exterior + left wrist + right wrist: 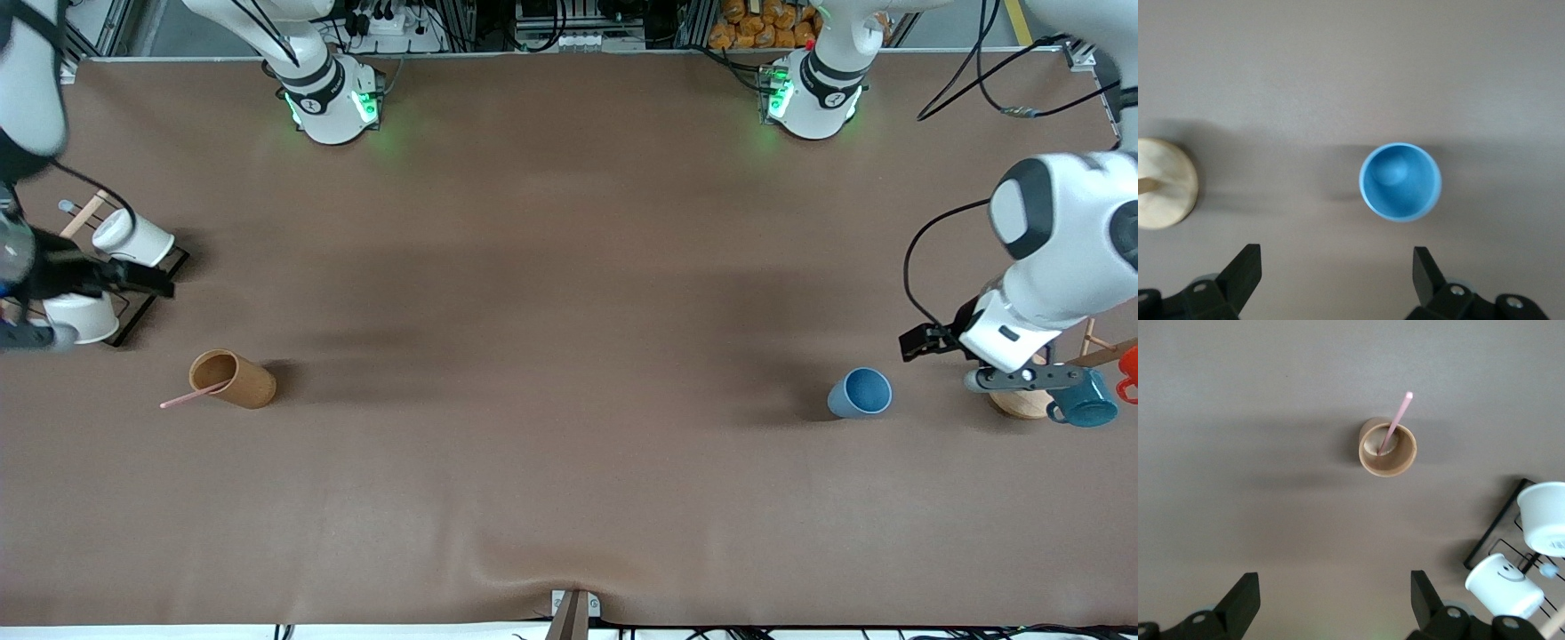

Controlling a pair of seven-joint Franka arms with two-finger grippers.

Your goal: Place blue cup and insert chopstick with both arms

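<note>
While both our arms hang up in the air with nothing held, our left gripper (1335, 283) has its jaws wide open above the table just beside the blue cup (861, 392), which stands at the left arm's end, so we can drop down around it. Our right gripper (1335, 603) is wide open too, high near the white cups (132, 238), and the chopstick (194, 395) leans in the brown tube (233, 379), probably resting on its bottom.
</note>
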